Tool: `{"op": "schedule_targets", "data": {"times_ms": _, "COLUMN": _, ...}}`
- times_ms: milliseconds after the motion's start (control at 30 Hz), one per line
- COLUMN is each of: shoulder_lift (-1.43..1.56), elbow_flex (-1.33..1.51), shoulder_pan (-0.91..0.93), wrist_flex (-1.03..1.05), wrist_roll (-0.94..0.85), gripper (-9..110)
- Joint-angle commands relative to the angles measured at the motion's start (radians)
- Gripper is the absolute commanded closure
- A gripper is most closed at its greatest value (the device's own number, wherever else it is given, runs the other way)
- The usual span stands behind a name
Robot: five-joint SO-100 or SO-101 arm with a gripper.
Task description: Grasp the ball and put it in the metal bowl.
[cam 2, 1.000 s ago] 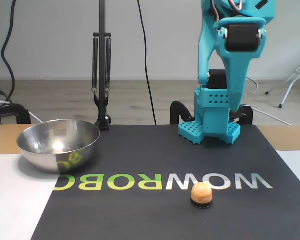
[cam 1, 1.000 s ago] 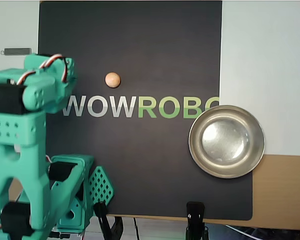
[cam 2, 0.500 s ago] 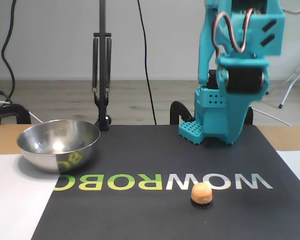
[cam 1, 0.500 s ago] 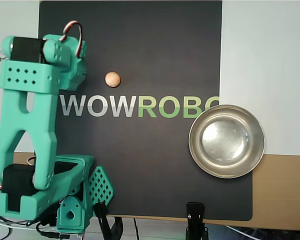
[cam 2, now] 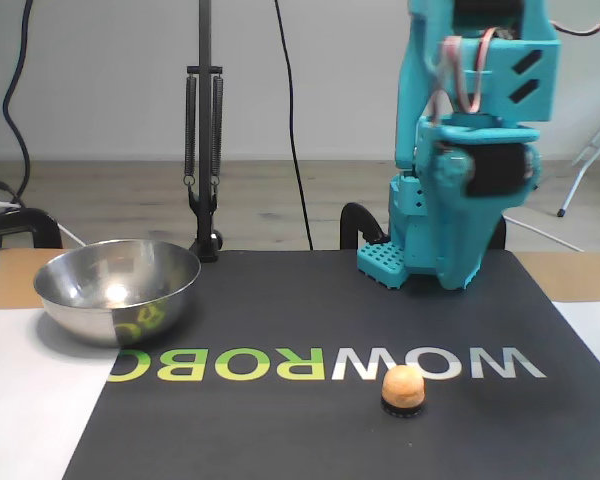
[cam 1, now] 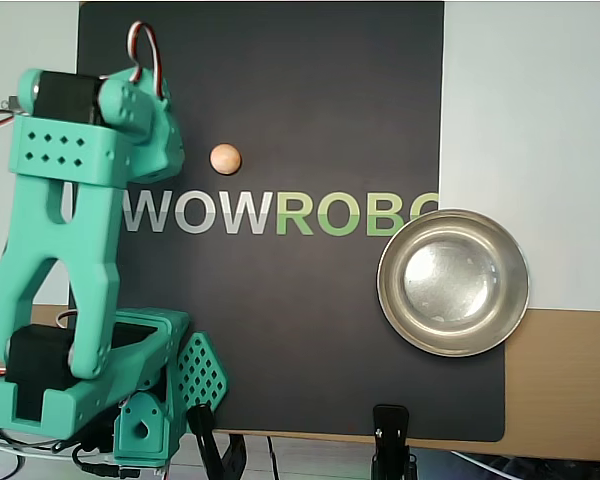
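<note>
Ball (cam 1: 225, 158) sits free on the mat, so a clumsy descent could roll it away; gripper's jaw spread cannot be told.

A plain pale wall (cam 2: 100, 80) fills the back of the fixed view, meeting a light wood floor (cam 2: 280, 200) below it. Black cables (cam 2: 290, 120) hang down the wall at 12 o'clock and 10 o'clock. A black stand with two springs (cam 2: 203, 130) rises from a clamp at the far edge of the bench (cam 2: 10, 265). At 3 o'clock, thin white legs of some stand (cam 2: 585, 160) rest on the floor. Light is soft and even. In the overhead view the bench (cam 1: 560, 380) shows bare wood at 4 o'clock.
</note>
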Motion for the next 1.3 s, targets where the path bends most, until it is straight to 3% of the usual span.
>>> {"op": "schedule_targets", "data": {"times_ms": 0, "shoulder_lift": -0.002, "elbow_flex": -0.028, "shoulder_pan": 0.000, "wrist_flex": -0.006, "wrist_roll": -0.120, "gripper": 102}}
{"op": "schedule_targets", "data": {"times_ms": 433, "shoulder_lift": -0.002, "elbow_flex": 0.109, "shoulder_pan": -0.006, "wrist_flex": -0.048, "wrist_roll": -0.529, "gripper": 102}}
{"op": "schedule_targets", "data": {"times_ms": 833, "shoulder_lift": -0.002, "elbow_flex": 0.213, "shoulder_pan": 0.000, "wrist_flex": -0.302, "wrist_roll": -0.554, "gripper": 102}}
{"op": "schedule_targets", "data": {"times_ms": 1033, "shoulder_lift": -0.002, "elbow_flex": 0.253, "shoulder_pan": 0.011, "wrist_flex": -0.308, "wrist_roll": -0.732, "gripper": 102}}
{"op": "schedule_targets", "data": {"times_ms": 1267, "shoulder_lift": 0.000, "elbow_flex": 0.282, "shoulder_pan": 0.041, "wrist_flex": -0.316, "wrist_roll": -0.761, "gripper": 102}}
